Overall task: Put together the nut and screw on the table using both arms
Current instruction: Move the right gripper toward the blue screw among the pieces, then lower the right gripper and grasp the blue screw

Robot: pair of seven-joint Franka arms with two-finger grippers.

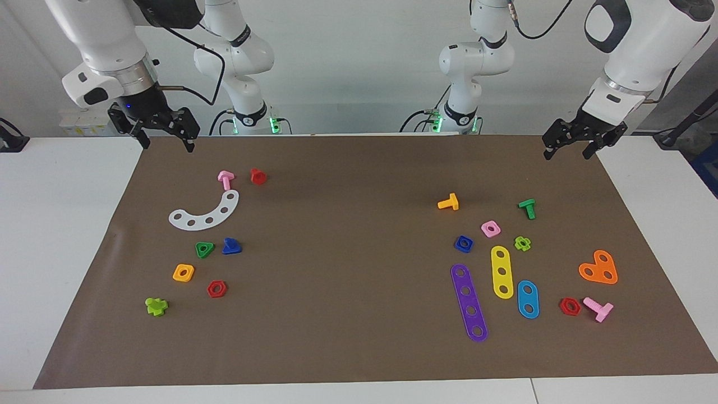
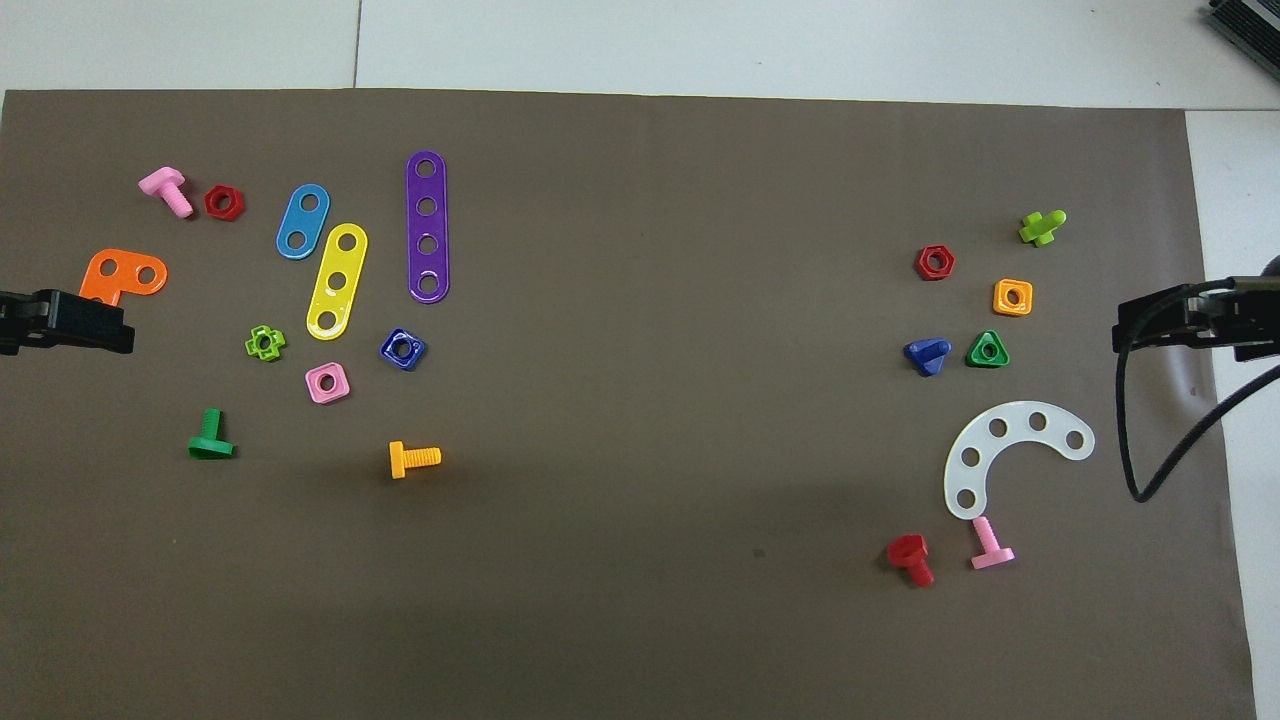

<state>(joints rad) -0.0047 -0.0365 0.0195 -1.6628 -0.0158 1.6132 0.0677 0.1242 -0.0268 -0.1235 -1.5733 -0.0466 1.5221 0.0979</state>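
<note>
Purple strip (image 1: 469,302), unmarked, on mat (image 1: 348,336)

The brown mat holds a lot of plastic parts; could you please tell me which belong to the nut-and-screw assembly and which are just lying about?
Belong to the job:
- dark blue square nut
- dark blue screw

Lying about:
- pink square nut
- orange square nut
- green triangular nut
- purple strip
- white curved strip
</note>
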